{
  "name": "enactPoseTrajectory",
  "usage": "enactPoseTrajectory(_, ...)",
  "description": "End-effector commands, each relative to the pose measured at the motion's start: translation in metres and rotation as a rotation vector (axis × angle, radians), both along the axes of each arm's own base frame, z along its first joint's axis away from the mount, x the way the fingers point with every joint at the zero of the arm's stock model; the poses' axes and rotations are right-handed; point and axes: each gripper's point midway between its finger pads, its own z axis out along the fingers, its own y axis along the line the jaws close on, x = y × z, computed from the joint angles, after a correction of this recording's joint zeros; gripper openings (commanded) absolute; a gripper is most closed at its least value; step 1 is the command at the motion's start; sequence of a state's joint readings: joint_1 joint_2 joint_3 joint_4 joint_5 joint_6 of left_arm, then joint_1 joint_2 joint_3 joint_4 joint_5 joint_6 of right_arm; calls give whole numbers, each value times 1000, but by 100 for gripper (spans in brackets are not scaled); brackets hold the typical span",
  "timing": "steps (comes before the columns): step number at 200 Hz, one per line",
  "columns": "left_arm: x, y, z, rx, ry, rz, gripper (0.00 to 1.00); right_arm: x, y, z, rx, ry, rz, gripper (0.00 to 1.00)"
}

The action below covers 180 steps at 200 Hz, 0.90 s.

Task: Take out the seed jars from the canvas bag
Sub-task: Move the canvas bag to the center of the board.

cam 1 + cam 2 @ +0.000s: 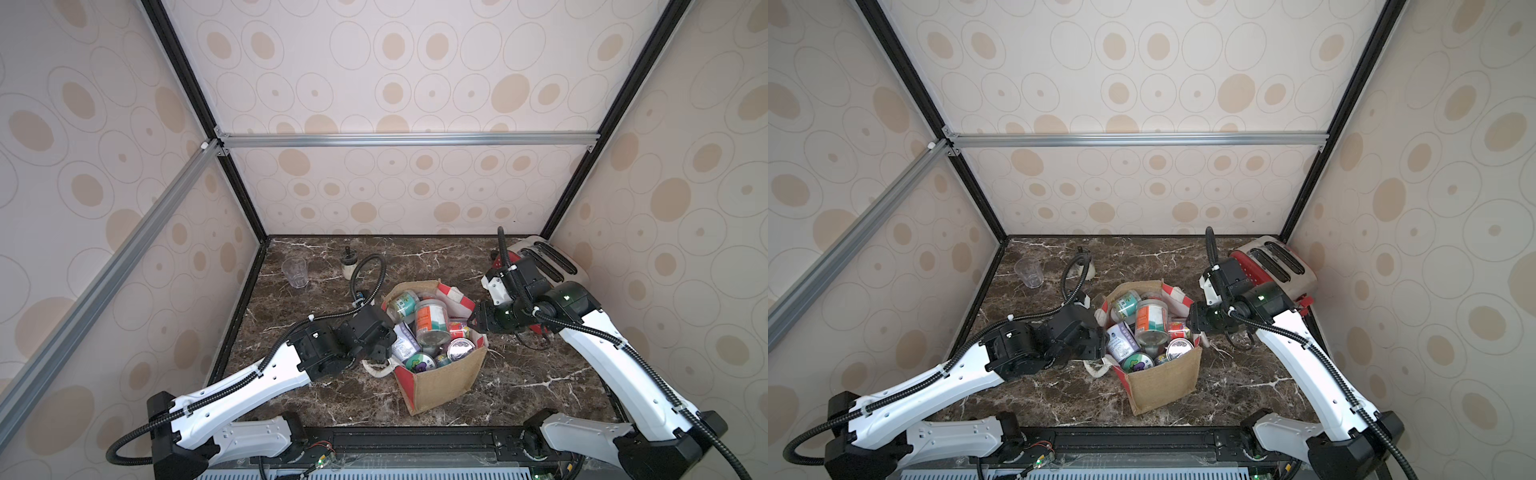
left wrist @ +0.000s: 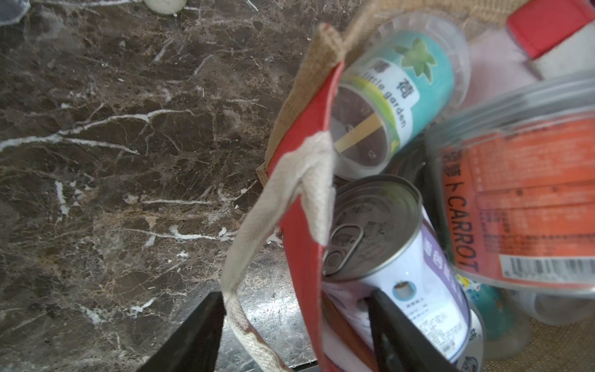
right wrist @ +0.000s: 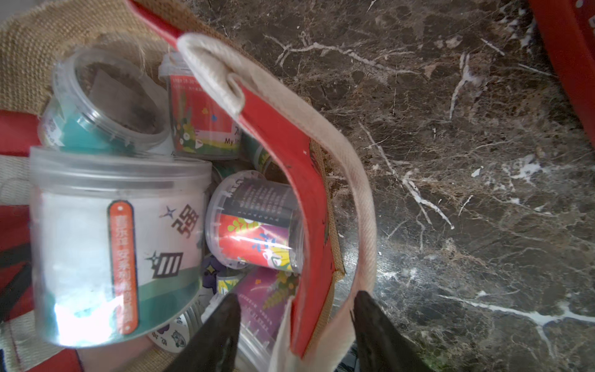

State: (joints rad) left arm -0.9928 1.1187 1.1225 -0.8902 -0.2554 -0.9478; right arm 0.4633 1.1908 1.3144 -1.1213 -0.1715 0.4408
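Seed jars [image 1: 419, 362] fill the canvas bag [image 1: 440, 382], which stands on the table [image 1: 540, 386], tan face toward the robot's base; none lies outside it. At either side of its mouth the left gripper [image 2: 297, 293] and right gripper [image 3: 297, 294] stand spread astride the bag's rim, one finger inside, one outside, pinching nothing. Between them the orange-labelled jar [image 1: 432, 322] lies topmost, long axis running near to far, about equally near both arms, so either could lift it.
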Motion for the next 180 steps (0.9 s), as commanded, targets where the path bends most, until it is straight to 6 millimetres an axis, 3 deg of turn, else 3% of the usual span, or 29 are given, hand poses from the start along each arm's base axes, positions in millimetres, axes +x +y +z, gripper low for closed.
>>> enactPoseTrajectory(1,5,8,1,-2,-12,11,63,3,4,-5,6,10,16,53)
enactPoseTrajectory(13,7,10,2,-4,-15,16,64,5,6,-4,15,8,18,52)
enactPoseTrajectory(50,13,9,10,-30,-33,11,78,9,15,-3,25,4,35,46)
enactPoseTrajectory(77,21,15,12,-22,-46,26,75,11,20,-4,27,4,44,40)
enactPoseTrajectory(113,29,20,-2,12,-25,25,52,11,25,-7,29,7,50,24)
enactPoseTrajectory(153,46,20,1,86,-55,11,6,19,33,-5,43,-9,51,0)
enactPoseTrajectory(159,51,22,5,103,-65,17,0,21,35,-4,49,-12,52,0)
enactPoseTrajectory(180,73,34,18,162,-99,50,0,34,44,4,70,-42,48,0)
